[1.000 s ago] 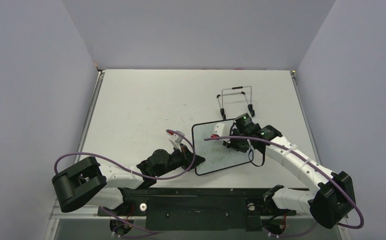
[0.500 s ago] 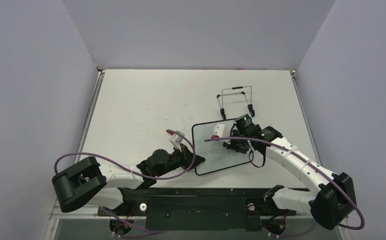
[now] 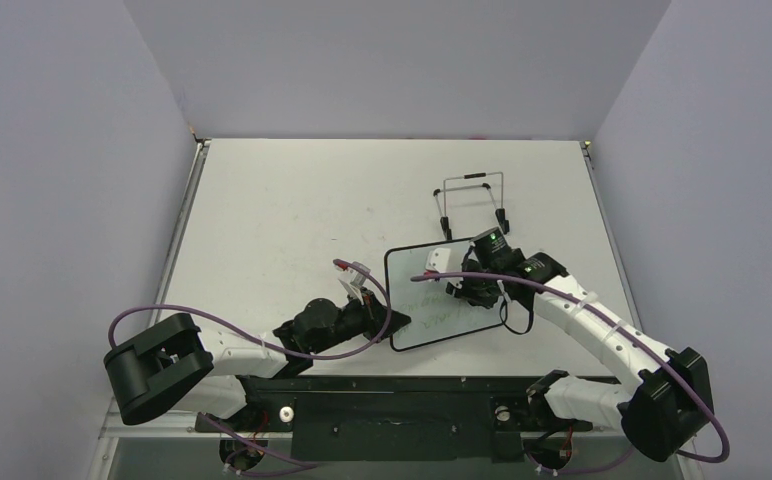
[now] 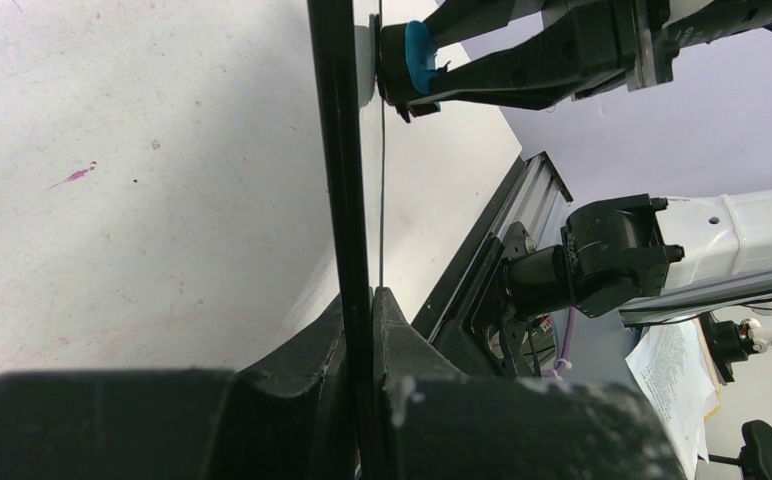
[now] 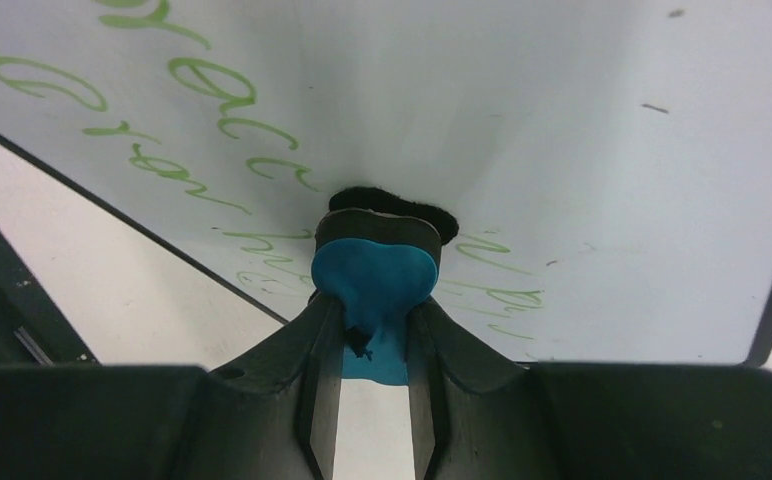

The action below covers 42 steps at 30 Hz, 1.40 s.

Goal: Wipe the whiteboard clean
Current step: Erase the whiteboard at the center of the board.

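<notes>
1 whiteboard sits R of centre on table, near edge close to table's front rim; broad open surface to L & far side. 1 wire stand just beyond board's far-R corner, apart from it. L gripper closed narrow, pinching board's L frame edge. R gripper clamped on 1 blue eraser, black pad pressed on board face among green writing. 2 arms, both at the board
</notes>
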Each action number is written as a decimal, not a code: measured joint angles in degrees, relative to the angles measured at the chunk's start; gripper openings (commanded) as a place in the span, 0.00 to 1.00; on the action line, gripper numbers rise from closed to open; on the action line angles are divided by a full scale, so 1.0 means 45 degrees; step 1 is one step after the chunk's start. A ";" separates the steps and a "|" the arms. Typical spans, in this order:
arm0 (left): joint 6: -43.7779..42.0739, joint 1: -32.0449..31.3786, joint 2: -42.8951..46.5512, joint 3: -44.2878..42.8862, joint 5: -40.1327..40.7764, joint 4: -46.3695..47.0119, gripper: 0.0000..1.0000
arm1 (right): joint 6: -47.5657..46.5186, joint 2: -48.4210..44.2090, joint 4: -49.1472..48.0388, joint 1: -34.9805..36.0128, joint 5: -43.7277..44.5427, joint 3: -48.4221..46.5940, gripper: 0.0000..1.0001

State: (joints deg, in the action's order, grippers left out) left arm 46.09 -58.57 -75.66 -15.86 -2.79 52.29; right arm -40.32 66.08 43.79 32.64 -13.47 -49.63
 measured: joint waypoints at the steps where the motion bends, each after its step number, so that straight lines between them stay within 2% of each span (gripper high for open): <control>1: 0.0000 0.0000 0.0000 0.0000 0.0000 0.0000 0.00 | 0.0117 0.0000 -0.0078 -0.0024 0.0087 0.0000 0.00; 12: -0.0024 0.0000 0.0049 0.0039 -0.0010 0.0000 0.00 | 0.0199 0.0000 -0.0209 -0.0602 -0.0325 -0.0214 0.00; 23: -0.0005 0.0000 0.0049 0.0039 -0.0005 -0.0005 0.00 | 0.0092 0.0121 0.0005 0.0481 -0.0107 -0.0214 0.00; 32: -0.0005 0.0000 0.0049 0.0039 0.0000 0.0005 0.00 | 0.0461 0.0146 -0.0398 -0.1200 0.0170 -0.0214 0.00; 36: 0.0000 0.0000 0.0044 0.0044 0.0000 0.0005 0.00 | 0.0427 0.0160 -0.0393 -0.0884 0.0287 -0.0214 0.00; 42: 0.0063 0.0000 0.0044 0.0053 0.0015 -0.0005 0.00 | 0.0287 0.0155 -0.0287 0.0423 0.0427 -0.0272 0.00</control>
State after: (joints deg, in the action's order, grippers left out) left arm 46.37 -58.57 -75.46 -15.62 -2.72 52.27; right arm -39.03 66.78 42.50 34.54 -11.55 -50.85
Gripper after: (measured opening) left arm 0.032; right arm 0.217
